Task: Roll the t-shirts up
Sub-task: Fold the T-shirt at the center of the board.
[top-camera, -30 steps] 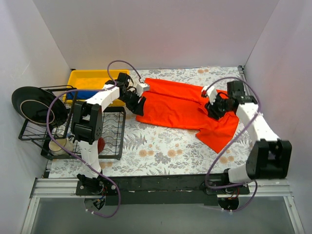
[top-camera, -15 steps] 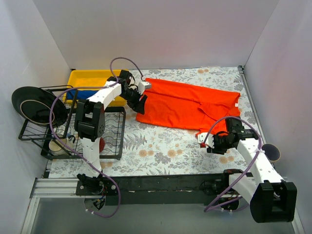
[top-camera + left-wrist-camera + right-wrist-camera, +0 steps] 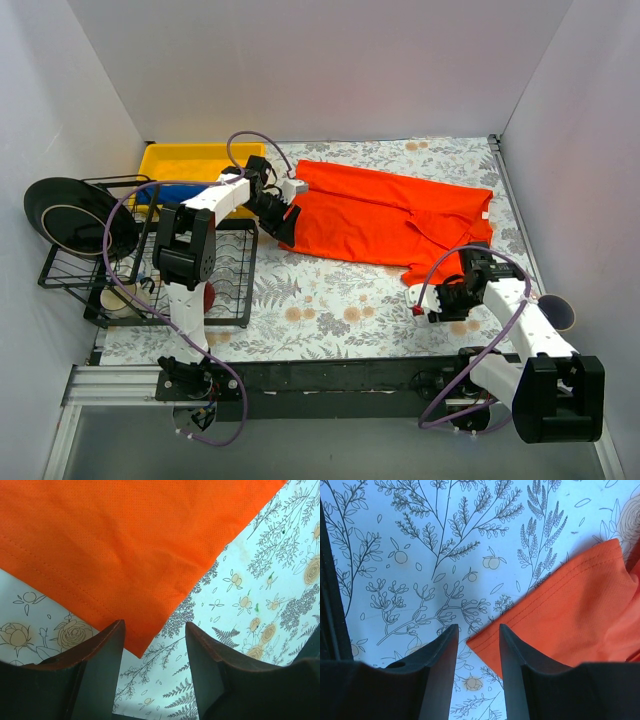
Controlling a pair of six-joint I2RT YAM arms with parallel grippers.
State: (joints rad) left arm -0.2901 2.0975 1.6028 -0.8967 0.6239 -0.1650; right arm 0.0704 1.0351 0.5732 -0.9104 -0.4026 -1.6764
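**Top external view.** I see the orange-red t-shirt lying spread out on the far half of the floral table. The left gripper is at the shirt's left edge. The right gripper is beside the shirt's near right corner. Only a strip of the blue t-shirt shows, in the yellow bin at the far left, behind the wire rack.

**Left wrist view.** The left gripper has its jaws spread. A hemmed corner of the orange-red t-shirt points into the gap between the two fingers. Nothing is pinched, and I cannot tell whether the cloth touches either finger.

**Right wrist view.** The right gripper likewise has its jaws apart. Another stitched corner of the orange-red t-shirt lies flat on the printed table, with its tip in the gap between the fingers. The cloth is not clamped
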